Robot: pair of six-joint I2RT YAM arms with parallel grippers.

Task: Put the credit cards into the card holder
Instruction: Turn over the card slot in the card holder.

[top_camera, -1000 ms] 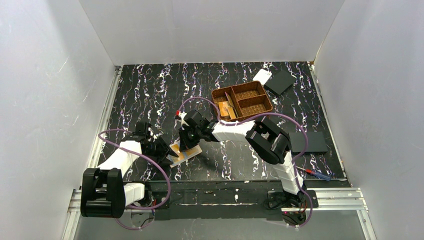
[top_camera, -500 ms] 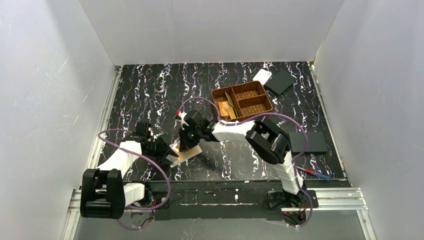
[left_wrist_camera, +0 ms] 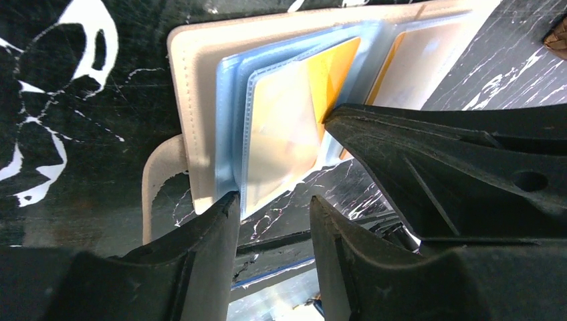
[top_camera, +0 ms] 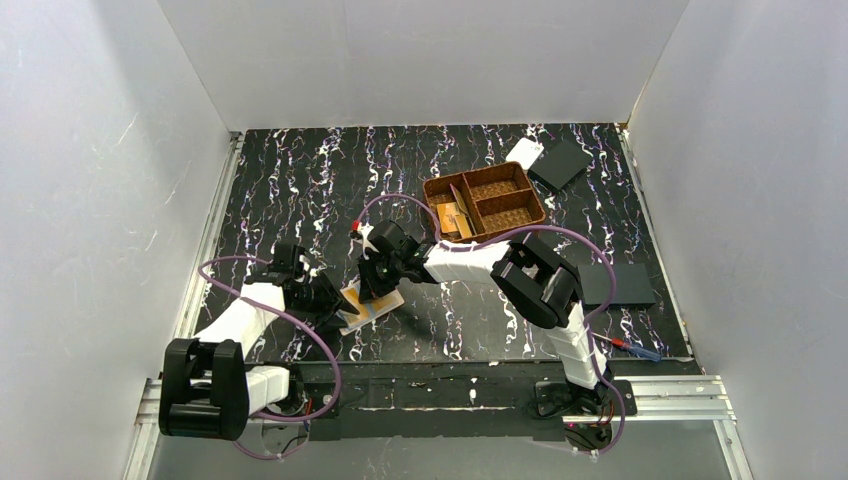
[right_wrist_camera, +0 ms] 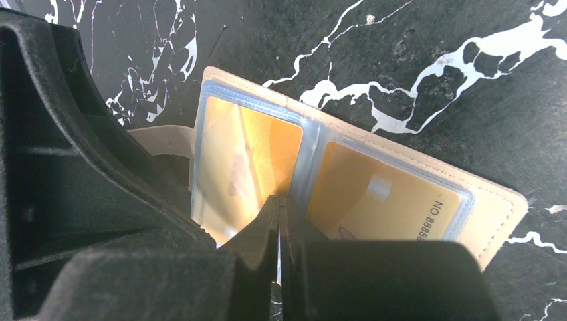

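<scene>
- Against the frame a second back, find the left gripper (top_camera: 333, 298) hardly moved, still at the card holder (top_camera: 378, 306). Find holder and right gripper (top_camera: 372, 291) where they were.
- See the card holder lying open and flat on the marbled black table (top_camera: 300, 190), near the front edge, between the two grippers.
- From the left wrist, note the left fingers (left_wrist_camera: 200, 247) standing a narrow gap apart, with only table between them. Place the tips just beside the holder's near edge; touching or not, cannot tell.
- From the right wrist, note the right fingers (right_wrist_camera: 254, 254) pressed together, tips down at the fold between two clear sleeves.
- Count two golden-yellow credit cards (right_wrist_camera: 381, 194) behind those sleeves, one on each side of the fold.
- From the left wrist, see an orange card edge (left_wrist_camera: 337, 63) meeting the right gripper's tip.
- Find further cards (top_camera: 455, 219) in the left compartment of the woven basket (top_camera: 432, 186), well apart at back right.
</scene>
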